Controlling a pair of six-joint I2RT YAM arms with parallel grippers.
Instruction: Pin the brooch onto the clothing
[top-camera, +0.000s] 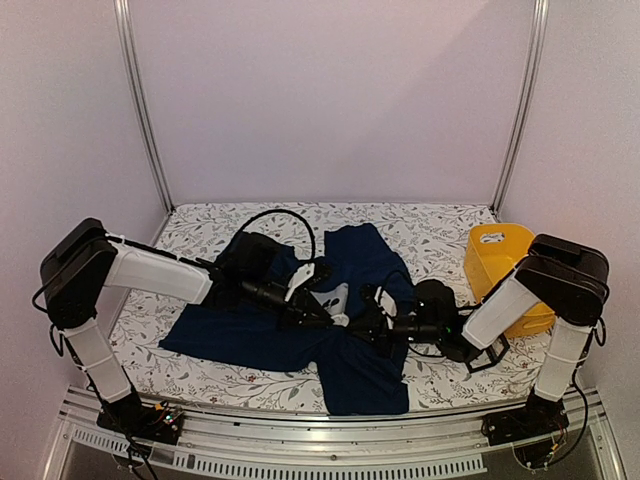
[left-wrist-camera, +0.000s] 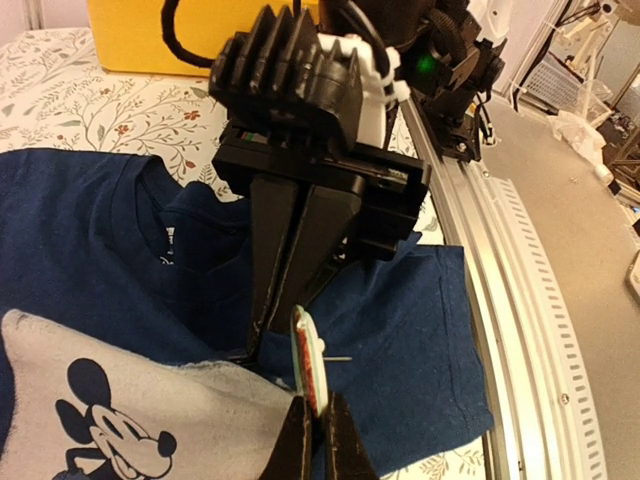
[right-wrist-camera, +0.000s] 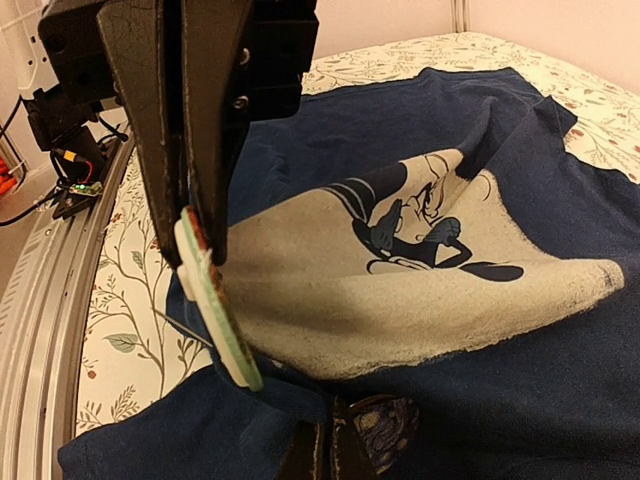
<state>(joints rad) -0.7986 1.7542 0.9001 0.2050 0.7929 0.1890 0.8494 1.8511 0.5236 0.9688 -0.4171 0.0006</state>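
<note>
Navy T-shirt (top-camera: 250, 340) lies spread on the floral counter (top-camera: 440, 225) beneath both sets of jaws, its pale mouse print (right-wrist-camera: 400, 270) bunched up between them. My left jaws are clenched on the brooch (left-wrist-camera: 305, 360), a thin round disc held on edge with its pin (left-wrist-camera: 338, 358) poking out sideways, just beside the tips of the right jaws. I see the right jaws pinched together on a raised fold of the T-shirt at the print's edge, with the yellow bin (top-camera: 497, 258) well apart beyond them.

The clothing (top-camera: 250, 340) lies on the table (top-camera: 430, 225), bin (top-camera: 497, 255) to its right, brooch (left-wrist-camera: 305, 360) beside its print (left-wrist-camera: 120, 420).
</note>
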